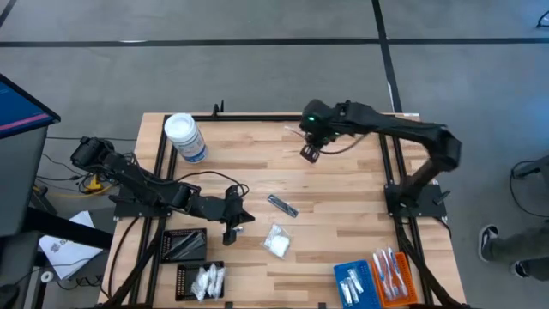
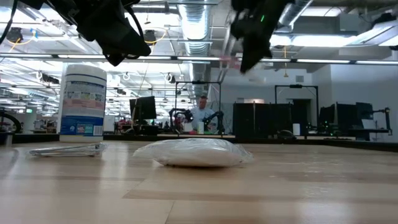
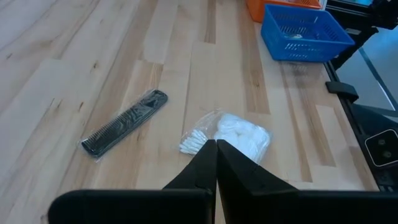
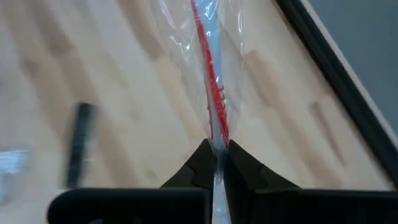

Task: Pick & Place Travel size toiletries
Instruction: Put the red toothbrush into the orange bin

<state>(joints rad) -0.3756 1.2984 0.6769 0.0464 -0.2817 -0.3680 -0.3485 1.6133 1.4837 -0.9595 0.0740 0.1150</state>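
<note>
On the butcher-block table (image 1: 343, 197), the round white-lidded jar (image 1: 185, 137) stands at the far left; its blue label cannot be read. The right gripper (image 4: 216, 149) hangs over the far side, fingers pinched on a clear-wrapped red toothbrush (image 4: 210, 81) dangling clear of the wood. The left gripper (image 3: 216, 148) waits closed above a white sachet (image 3: 239, 134), a wrapped black comb (image 3: 124, 122) beside it. Carrying well likely means staying high, then lowering into the orange tray (image 1: 396, 276) before letting go. No brand shows.
</note>
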